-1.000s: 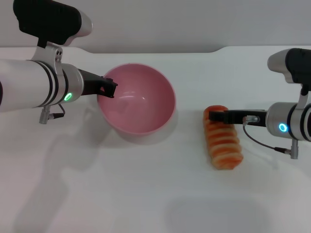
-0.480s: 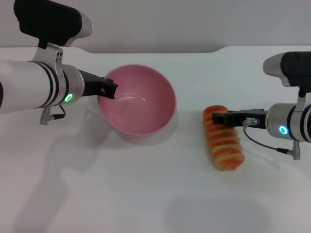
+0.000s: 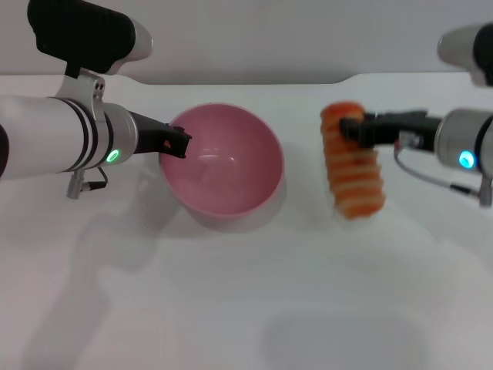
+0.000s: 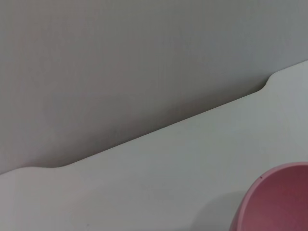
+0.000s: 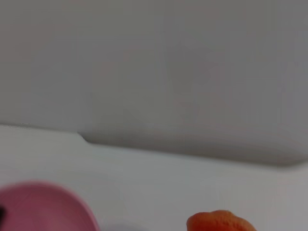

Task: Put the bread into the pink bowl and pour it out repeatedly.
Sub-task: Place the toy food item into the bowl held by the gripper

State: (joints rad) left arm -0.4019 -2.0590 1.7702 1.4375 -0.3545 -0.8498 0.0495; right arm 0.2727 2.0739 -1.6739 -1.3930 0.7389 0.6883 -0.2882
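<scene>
The pink bowl [image 3: 222, 159] stands on the white table left of centre, tilted a little, with my left gripper [image 3: 176, 142] shut on its left rim. To its right, lifted off the table, hangs the bread [image 3: 352, 163], an orange-brown loaf with cream stripes. My right gripper [image 3: 353, 129] is shut on its far end, so the loaf's near end droops. Only the bowl's edge [image 4: 274, 202] shows in the left wrist view. In the right wrist view I see part of the bowl [image 5: 45, 208] and the top of the bread [image 5: 221, 223].
The white table [image 3: 231, 293] reaches toward me from the bowl and the bread. A grey wall [image 3: 254, 35] runs along the table's far edge, which steps back at the right.
My right gripper has lifted the bread off the table and carried it up and away from me. The bowl and the left gripper have hardly shifted.
</scene>
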